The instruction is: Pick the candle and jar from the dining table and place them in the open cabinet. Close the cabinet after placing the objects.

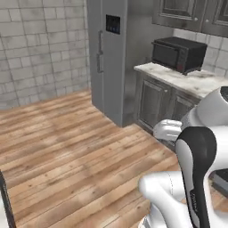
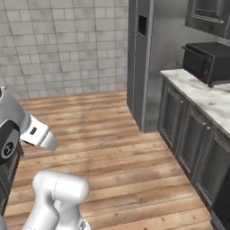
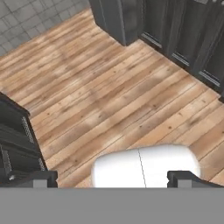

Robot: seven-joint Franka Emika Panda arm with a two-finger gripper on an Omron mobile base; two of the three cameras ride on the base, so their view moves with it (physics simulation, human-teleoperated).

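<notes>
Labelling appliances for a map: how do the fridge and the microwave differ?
The fridge is tall, grey and stands on the floor; the microwave is small, black and sits on the counter. The fridge has long vertical handles and a dark door panel; the microwave's front is mostly dark window. Both are boxy, with doors closed.

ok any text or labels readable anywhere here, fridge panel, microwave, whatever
No readable text in any view.
Fridge: the dark panel on its door shows no legible characters.
Microwave: plain black, no brand or numbers can be made out.
Cabinet doors and counter: no labels.
</notes>
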